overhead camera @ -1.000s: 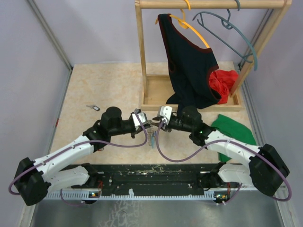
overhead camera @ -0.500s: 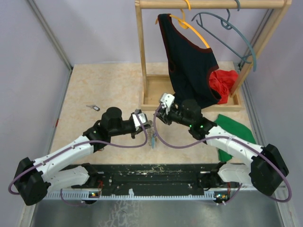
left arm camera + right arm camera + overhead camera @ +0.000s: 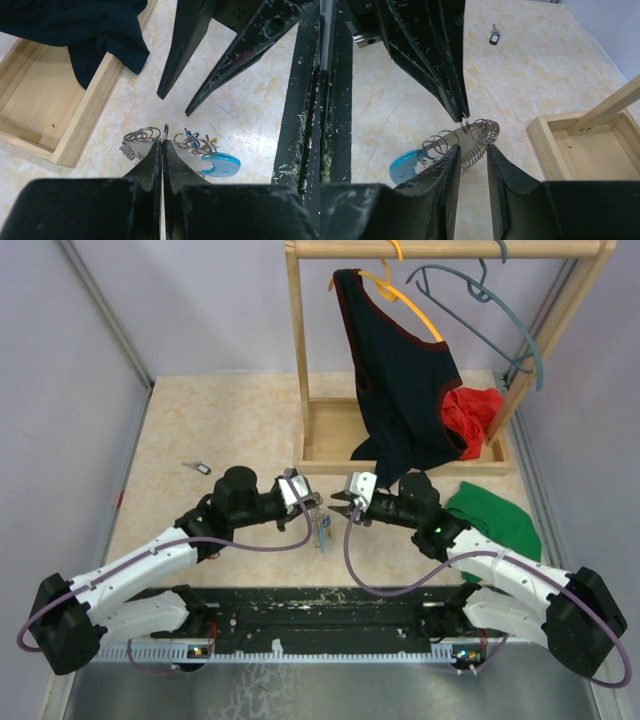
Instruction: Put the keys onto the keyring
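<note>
My left gripper (image 3: 314, 504) is shut on a thin metal ring of the keyring (image 3: 322, 530), which hangs well above the table. In the left wrist view the gripper (image 3: 164, 142) pinches that ring, with wire loops, a coil and the light-blue section (image 3: 220, 165) of the keyring below; small blue and yellow bits sit among the loops. My right gripper (image 3: 340, 508) is open, right beside the keyring. In the right wrist view the gripper (image 3: 471, 150) has the coil (image 3: 474, 154) just beyond its tips. A black-headed key (image 3: 198, 468) lies far left on the table and also shows in the right wrist view (image 3: 494, 36).
A wooden clothes rack with a base tray (image 3: 325, 435) stands behind the grippers. It holds a black garment (image 3: 400, 380), a red cloth (image 3: 475, 410) and a grey-blue hanger (image 3: 480, 295). A green cloth (image 3: 497, 522) lies right. A black strip (image 3: 320, 605) runs along the near edge.
My right gripper has swung from near the rack's base back down to beside the keyring. The left gripper has stayed still, holding the keyring.
</note>
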`<state>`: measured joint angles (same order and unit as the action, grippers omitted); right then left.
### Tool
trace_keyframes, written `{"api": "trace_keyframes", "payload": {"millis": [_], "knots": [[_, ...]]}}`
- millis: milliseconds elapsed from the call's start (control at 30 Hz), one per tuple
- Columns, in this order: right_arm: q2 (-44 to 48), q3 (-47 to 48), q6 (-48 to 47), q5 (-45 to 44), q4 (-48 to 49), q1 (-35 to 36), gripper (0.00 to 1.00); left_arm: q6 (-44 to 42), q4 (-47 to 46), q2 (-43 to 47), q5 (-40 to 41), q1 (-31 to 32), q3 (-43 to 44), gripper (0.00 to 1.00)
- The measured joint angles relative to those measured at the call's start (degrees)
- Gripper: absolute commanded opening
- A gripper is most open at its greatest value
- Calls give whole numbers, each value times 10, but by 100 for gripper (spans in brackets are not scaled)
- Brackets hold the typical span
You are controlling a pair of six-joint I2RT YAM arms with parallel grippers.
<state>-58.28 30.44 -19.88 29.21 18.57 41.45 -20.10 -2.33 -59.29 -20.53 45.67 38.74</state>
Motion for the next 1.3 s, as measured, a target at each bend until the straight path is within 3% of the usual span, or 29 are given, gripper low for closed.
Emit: {"api": "trace_keyframes", "payload": {"millis": [333,667,1300], "knots": [[-42,6,-40,-27,14,48,27,7,7,0,9,3,4,1],[-43,6,-42,-67,65,53,27,8,11,0,14,5,7,0],[-68,8,-56,-64,57,53,22,12,11,0,15,6,7,1]]}}
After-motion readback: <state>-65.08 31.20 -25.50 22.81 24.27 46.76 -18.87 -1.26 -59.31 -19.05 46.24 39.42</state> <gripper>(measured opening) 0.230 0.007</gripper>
